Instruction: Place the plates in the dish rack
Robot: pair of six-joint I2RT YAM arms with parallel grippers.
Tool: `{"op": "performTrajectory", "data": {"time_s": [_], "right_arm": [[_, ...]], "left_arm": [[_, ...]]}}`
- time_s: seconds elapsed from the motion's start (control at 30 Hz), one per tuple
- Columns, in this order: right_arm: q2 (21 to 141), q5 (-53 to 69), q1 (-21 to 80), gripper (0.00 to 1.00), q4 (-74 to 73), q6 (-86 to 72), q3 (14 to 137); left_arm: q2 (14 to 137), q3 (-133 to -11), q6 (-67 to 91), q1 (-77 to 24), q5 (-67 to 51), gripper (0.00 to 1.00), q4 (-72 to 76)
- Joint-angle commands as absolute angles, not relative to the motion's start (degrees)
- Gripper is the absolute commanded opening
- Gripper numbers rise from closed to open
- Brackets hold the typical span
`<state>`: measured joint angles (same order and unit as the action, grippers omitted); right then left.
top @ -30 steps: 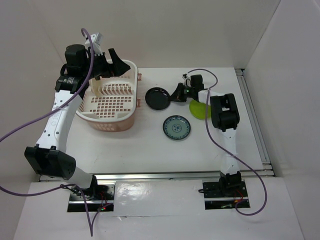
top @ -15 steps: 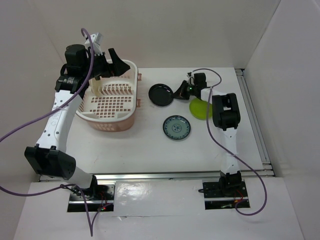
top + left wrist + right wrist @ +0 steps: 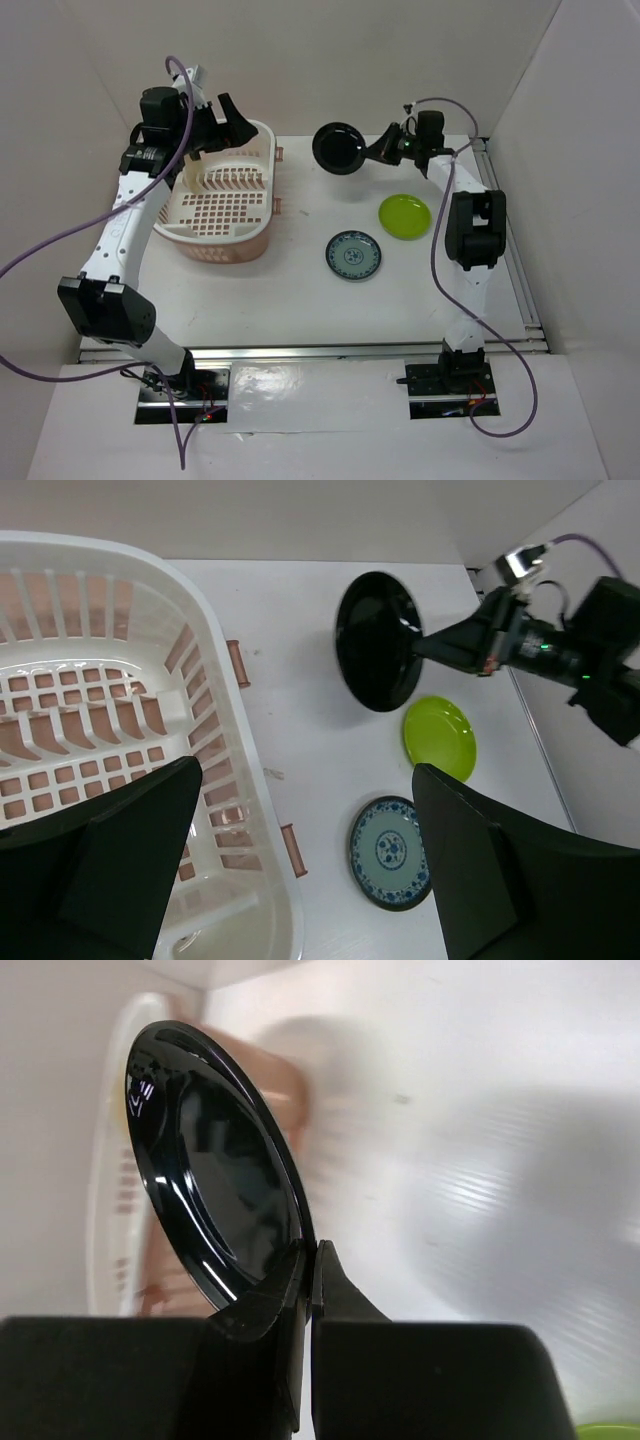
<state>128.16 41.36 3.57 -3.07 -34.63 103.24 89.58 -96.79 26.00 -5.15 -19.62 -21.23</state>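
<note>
1. The black plate [image 3: 338,148] has left the table [image 3: 300,290], where it lay flat a second ago. It now hangs in the air on edge, near the back of the workspace, with its glossy face turned toward the dish rack [image 3: 262,200].
2. My right tool [image 3: 308,1260] has clamped tight on the plate's rim, pinching the edge between both fingers. My right arm has swung up and back to lift it.
3. The lift leaves the lime green plate [image 3: 405,215] fully uncovered. It lies flat on the table, with the blue-white plate [image 3: 353,255] just in front of it.
4. The rack sits well to the left of the lifted plate. It is unmoved, and its divider prongs look empty.
5. My left tool [image 3: 222,128] hovers over the rack's far rim, fingers spread wide, holding nothing.
6. I judge that the pickup is done. The plate is already upright, so what remains is to hand it to my left tool, which can then lower it between the prongs.
</note>
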Motion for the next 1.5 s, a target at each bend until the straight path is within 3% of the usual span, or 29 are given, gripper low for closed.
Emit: {"op": "performTrajectory", "data": {"time_s": [0.0,0.2,0.63,0.83,0.93,1.17,1.23,1.27,1.4,1.43,1.47], "right_arm": [[118.9,51.1,3.5,0.00,4.5,-35.2,103.5],[115.7,55.5,7.4,0.00,8.3,-36.1,102.2],[113.4,56.6,11.1,0.00,7.0,-35.5,102.2],[112.9,59.4,11.1,0.00,12.0,-40.0,101.0],[112.9,60.0,11.7,0.00,13.4,-41.0,101.0],[113.4,60.0,13.4,0.00,13.4,-41.0,101.5],[113.4,59.5,14.1,0.00,13.4,-41.0,101.5],[113.4,59.5,14.1,0.00,13.4,-41.0,101.5],[113.4,59.5,14.1,0.00,13.4,-41.0,100.5],[113.4,59.5,14.1,0.10,13.4,-41.0,99.9],[113.4,59.0,14.1,0.33,13.4,-41.0,99.9]], "left_arm": [[91.3,-100.5,27.3,-6.9,-17.4,1.00,-19.8],[95.3,-103.4,26.7,-10.2,-15.6,1.00,-20.3],[97.6,-102.0,29.2,-10.8,-24.4,0.99,-17.1],[98.7,-100.4,29.2,-10.8,-26.6,0.84,-15.2],[98.7,-100.4,29.2,-11.3,-26.6,0.83,-15.2],[98.7,-99.2,28.7,-11.9,-26.6,0.59,-15.2],[98.7,-99.2,28.7,-11.9,-26.6,0.43,-14.7],[98.7,-99.2,28.7,-11.9,-26.6,0.30,-14.7],[98.7,-99.8,28.7,-11.9,-26.6,0.00,-14.7],[98.7,-99.8,28.7,-11.9,-26.6,0.00,-14.7],[98.7,-99.8,28.7,-11.9,-26.1,0.00,-14.7]]}}
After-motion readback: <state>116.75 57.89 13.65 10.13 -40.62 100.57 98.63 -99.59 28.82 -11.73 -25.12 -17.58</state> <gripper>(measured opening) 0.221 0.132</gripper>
